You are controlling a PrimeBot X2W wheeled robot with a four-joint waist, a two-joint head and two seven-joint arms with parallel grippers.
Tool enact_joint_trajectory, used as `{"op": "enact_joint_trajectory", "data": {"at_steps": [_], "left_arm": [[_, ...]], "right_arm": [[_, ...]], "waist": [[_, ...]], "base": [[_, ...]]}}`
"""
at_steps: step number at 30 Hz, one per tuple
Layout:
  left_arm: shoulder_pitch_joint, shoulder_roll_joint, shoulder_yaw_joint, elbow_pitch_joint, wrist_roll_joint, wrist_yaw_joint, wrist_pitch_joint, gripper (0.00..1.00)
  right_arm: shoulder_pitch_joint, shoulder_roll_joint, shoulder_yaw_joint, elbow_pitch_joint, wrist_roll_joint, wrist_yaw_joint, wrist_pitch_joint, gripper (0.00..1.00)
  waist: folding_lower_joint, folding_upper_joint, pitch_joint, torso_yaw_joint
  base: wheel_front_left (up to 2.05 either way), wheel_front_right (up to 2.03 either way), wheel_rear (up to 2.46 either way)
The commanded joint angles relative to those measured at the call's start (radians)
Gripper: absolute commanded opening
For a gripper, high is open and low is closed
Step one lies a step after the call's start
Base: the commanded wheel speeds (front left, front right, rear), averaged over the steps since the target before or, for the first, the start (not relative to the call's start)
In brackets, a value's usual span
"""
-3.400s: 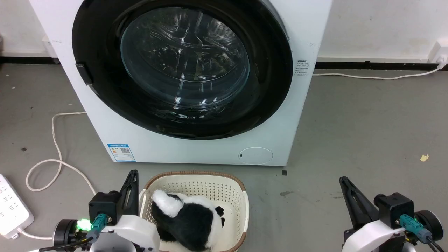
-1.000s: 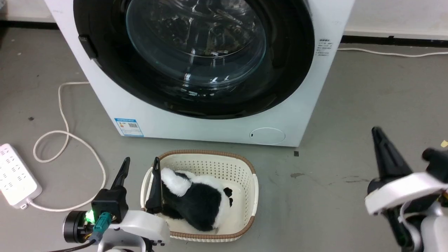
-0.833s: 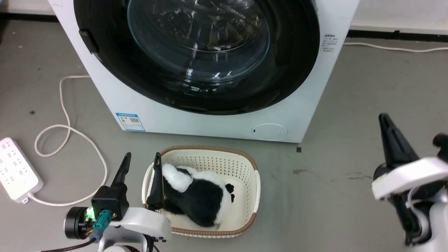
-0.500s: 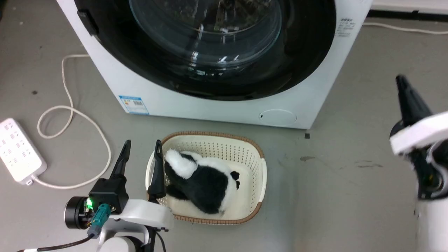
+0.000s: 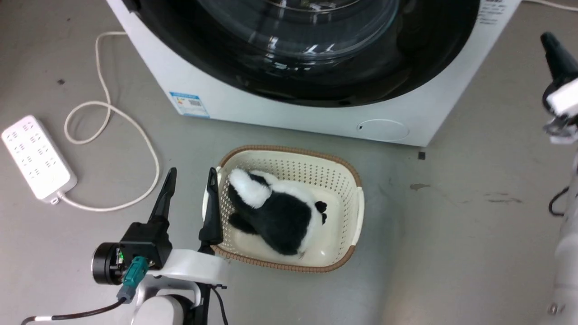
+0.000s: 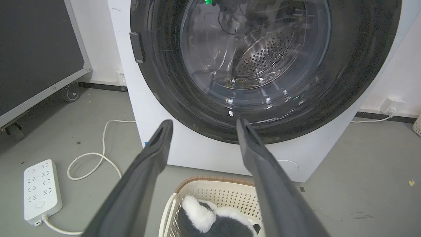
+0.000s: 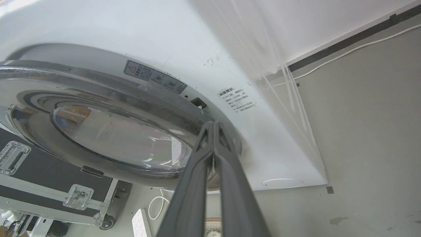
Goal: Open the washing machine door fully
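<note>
We find the washing machine door (image 5: 316, 88) at 12 o'clock in the head view, cut off by the top edge and standing ajar on the white cabinet (image 5: 235, 108). The left wrist view adds more of the black ring and glass bowl, with the steel drum (image 6: 263, 56) behind. The right wrist view alone gives the door edge-on. There the right claw (image 7: 213, 124) is clenched on nothing, its tips at the rim below the latch slot (image 7: 198, 102); contact we cannot confirm. The left claw (image 5: 192, 171), at 7 o'clock in the head view, is released and empty. One of its fingers crosses the rim of the basket (image 5: 356, 180), which holds a plush toy (image 5: 280, 212).
</note>
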Motion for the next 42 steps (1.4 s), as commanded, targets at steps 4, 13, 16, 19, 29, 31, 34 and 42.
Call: {"op": "enact_joint_trajectory", "data": {"at_steps": [4, 13, 16, 19, 29, 31, 34, 42], "left_arm": [[-0.024, 0.001, -0.017, -0.004, -0.015, 0.011, -0.017, 1.00], [-0.040, 0.001, -0.045, -0.005, -0.036, 0.026, -0.036, 1.00], [-0.046, 0.001, -0.054, -0.005, -0.043, 0.030, -0.042, 1.00], [-0.054, 0.001, -0.063, -0.005, -0.050, 0.035, -0.049, 1.00], [-0.081, 0.001, -0.088, -0.009, -0.075, 0.054, -0.069, 1.00], [-0.086, 0.001, -0.092, -0.009, -0.080, 0.058, -0.074, 1.00], [-0.091, 0.001, -0.098, -0.010, -0.088, 0.065, -0.080, 1.00], [-0.091, 0.001, -0.101, -0.004, -0.101, 0.073, -0.097, 1.00]], "right_arm": [[-0.131, -0.002, -0.078, 0.098, 0.021, 0.000, 0.077, 0.00], [-0.322, -0.020, -0.215, 0.251, 0.004, 0.000, 0.204, 0.00], [-0.378, -0.027, -0.259, 0.296, -0.008, 0.000, 0.240, 0.00], [-0.431, -0.031, -0.299, 0.337, -0.019, 0.000, 0.275, 0.00], [-0.590, -0.035, -0.422, 0.434, -0.049, -0.001, 0.382, 0.00], [-0.609, -0.037, -0.443, 0.448, -0.058, -0.001, 0.403, 0.00], [-0.622, -0.041, -0.469, 0.464, -0.074, -0.001, 0.433, 0.00], [-0.586, -0.036, -0.554, 0.492, -0.069, -0.001, 0.537, 0.00]], "waist": [[-0.0001, 0.0000, 0.026, 0.024], [-0.0001, 0.0000, 0.065, 0.060], [-0.0001, 0.0000, 0.078, 0.072], [-0.0001, 0.0000, 0.092, 0.083], [-0.0001, 0.0000, 0.139, 0.117], [-0.0001, 0.0000, 0.146, 0.122], [-0.0001, 0.0000, 0.149, 0.130], [-0.0001, 0.0000, 0.112, 0.138]], "base": [[0.00, 0.00, 0.00], [0.00, 0.00, 0.00], [0.00, 0.00, 0.00], [0.00, 0.00, 0.00], [0.00, 0.00, 0.00], [0.00, 0.00, 0.00], [0.00, 0.00, 0.00], [0.00, 0.00, 0.00]]}}
